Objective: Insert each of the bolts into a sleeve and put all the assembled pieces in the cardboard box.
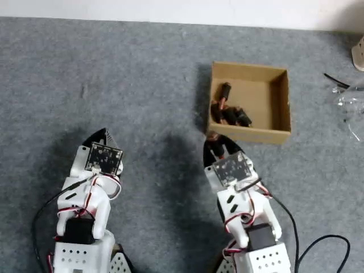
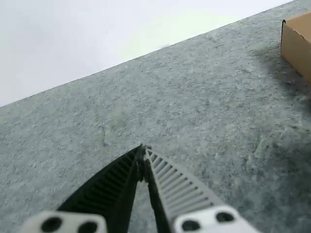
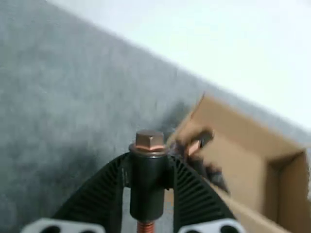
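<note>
Left arm (image 1: 91,187) sitting at left side of grey desk (image 1: 142,74); left jaws pressed together, gripping nothing, tips hanging well over desk. Right arm (image 1: 242,199) sitting close before box (image 1: 281,96); right jaws pinching one black sleeve (image 3: 147,184) with one copper bolt (image 3: 149,141) running through it, bolt head pointing at box's near wall. One open box lying right of centre, holding three or four dark assembled pieces (image 1: 229,114), bunched, exact count unclear.

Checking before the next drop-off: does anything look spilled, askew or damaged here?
Nothing stands out. The finished pieces lie loose inside the cardboard box, which sits flat and undamaged. The right gripper holds a bolt seated straight in its sleeve.
</note>
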Robot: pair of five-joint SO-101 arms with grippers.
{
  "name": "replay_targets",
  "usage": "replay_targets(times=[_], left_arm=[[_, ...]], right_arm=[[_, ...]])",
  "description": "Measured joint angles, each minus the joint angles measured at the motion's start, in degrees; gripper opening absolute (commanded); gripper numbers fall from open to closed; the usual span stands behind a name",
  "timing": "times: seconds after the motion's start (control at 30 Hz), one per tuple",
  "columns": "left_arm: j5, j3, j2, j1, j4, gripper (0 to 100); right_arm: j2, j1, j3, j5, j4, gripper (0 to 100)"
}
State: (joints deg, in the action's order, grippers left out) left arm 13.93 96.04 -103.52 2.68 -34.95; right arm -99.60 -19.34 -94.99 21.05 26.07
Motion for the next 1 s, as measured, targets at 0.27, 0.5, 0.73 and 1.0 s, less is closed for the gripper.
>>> replay_targets(times=[0.27, 0.5, 0.73, 1.0], left_arm=[[0.0, 0.0, 0.0, 0.0, 0.0, 1], [0.0, 0.0, 0.0, 0.0, 0.0, 1], [0.0, 0.0, 0.0, 0.0, 0.0, 1], [0.0, 0.0, 0.0, 0.0, 0.0, 1]], right_arm=[[31.3, 3.16, 19.43, 0.0, 0.0, 0.4], [64.62, 8.0, 46.24, 0.0, 0.0, 0.4], [90.02, 13.54, 64.53, 0.0, 0.0, 0.4], [103.03, 17.93, 74.9, -6.59, 0.0, 0.4]])
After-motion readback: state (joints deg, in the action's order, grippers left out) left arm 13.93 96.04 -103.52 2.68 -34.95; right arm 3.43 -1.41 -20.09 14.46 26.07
